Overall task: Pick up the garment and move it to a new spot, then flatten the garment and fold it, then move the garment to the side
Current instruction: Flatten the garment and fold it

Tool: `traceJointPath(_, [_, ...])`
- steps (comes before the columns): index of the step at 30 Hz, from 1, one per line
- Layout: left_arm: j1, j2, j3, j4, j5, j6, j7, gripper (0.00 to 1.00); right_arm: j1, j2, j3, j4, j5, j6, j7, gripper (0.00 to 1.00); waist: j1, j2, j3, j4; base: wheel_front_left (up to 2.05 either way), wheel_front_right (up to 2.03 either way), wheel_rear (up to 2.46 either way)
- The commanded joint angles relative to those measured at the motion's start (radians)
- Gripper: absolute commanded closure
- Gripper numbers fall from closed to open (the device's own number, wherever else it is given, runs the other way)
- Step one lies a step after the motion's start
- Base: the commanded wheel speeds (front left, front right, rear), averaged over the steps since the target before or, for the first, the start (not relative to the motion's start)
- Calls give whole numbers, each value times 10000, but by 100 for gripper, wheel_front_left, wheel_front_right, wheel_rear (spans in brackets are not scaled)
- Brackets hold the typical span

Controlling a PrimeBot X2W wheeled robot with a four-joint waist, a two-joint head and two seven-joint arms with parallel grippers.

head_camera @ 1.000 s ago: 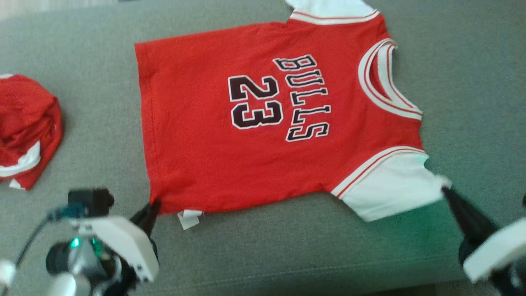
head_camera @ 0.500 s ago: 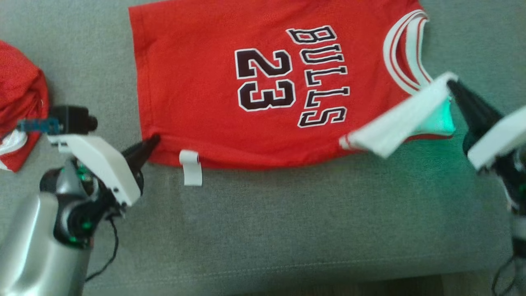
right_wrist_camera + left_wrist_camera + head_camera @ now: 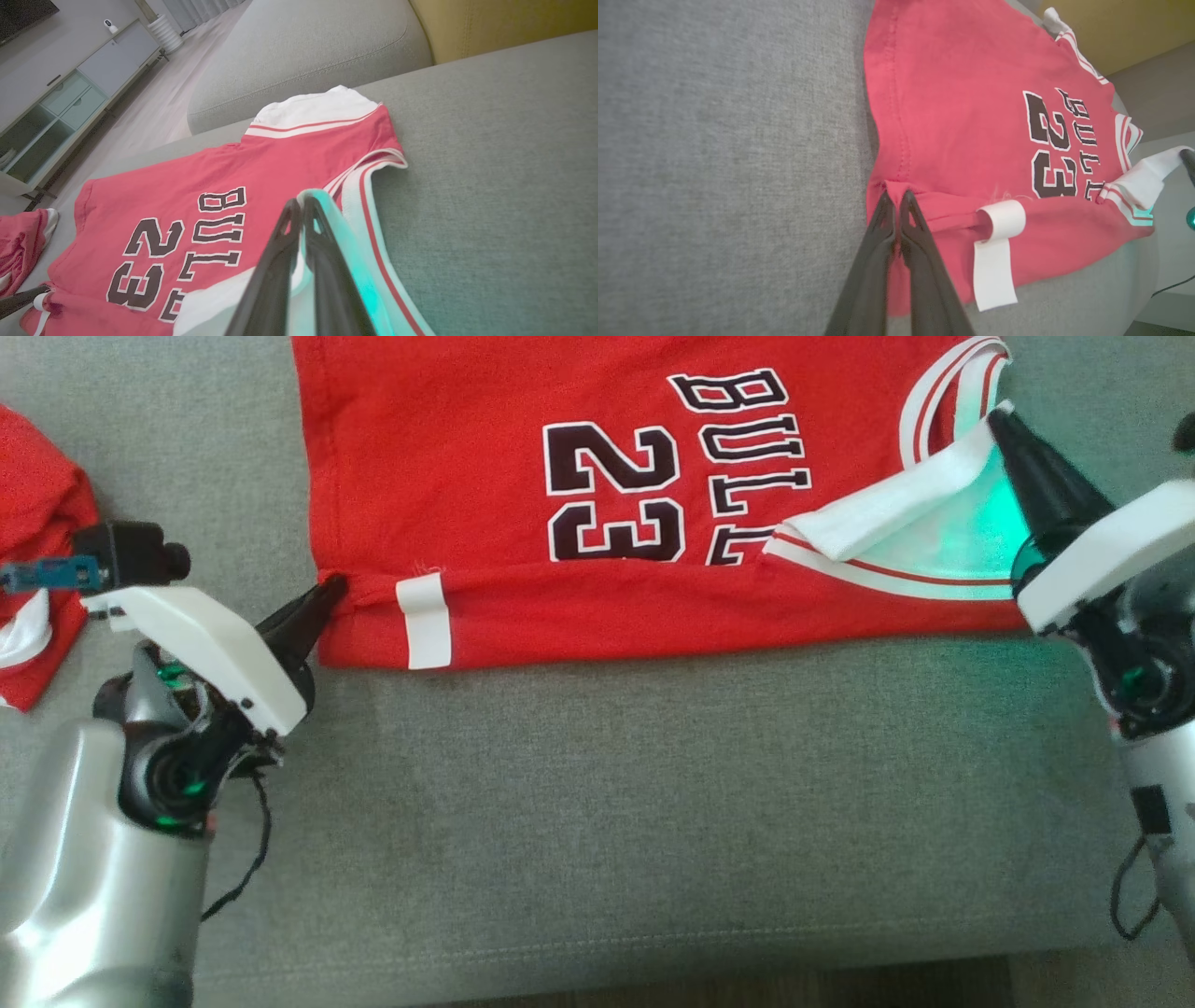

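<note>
Head view: I have the left gripper (image 3: 334, 586) pinched shut on the hem corner of the red jersey (image 3: 467, 448). The right gripper (image 3: 997, 418) is pinched shut on the edge of its white sleeve (image 3: 887, 509). The jersey lies number side up on the grey cushion (image 3: 597, 803), spreading away ahead of both sets of fingertips.

Between my two grips the near edge is turned over onto the body as a long strip. Its white label (image 3: 425, 633) is flipped face up just beside the left fingertips. I hold both ends at once so the crease runs straight from one grip to the other instead of sagging in the middle. I judge this to be the first lengthwise fold, only partly laid.

The sleeve hangs lifted off the cloth under the right fingertips, tinted green by the wrist light, and is not yet set down. The left wrist view confirms the corner is caught right at the tips, with red cloth bunched between them.

A second red garment (image 3: 37, 523) sits crumpled out beyond the left gripper's outer side. It is well apart from the fold, so I don't expect it to snag.
</note>
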Motion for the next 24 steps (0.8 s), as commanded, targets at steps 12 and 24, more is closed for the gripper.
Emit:
traceJointPath(12, [713, -563, 426, -902, 2675, 1352, -4781, 0, 994, -106, 273, -253, -1734, -7, -4392, 0, 0, 0, -269, 15, 0, 0, 0])
traceJointPath(24, [2328, -722, -684, -2601, 5954, 3184, -7685, 0, 3831, 1317, -1246, -2882, -4424, -7, -4609, 0, 0, 0, -1052, -327, 0, 0, 0])
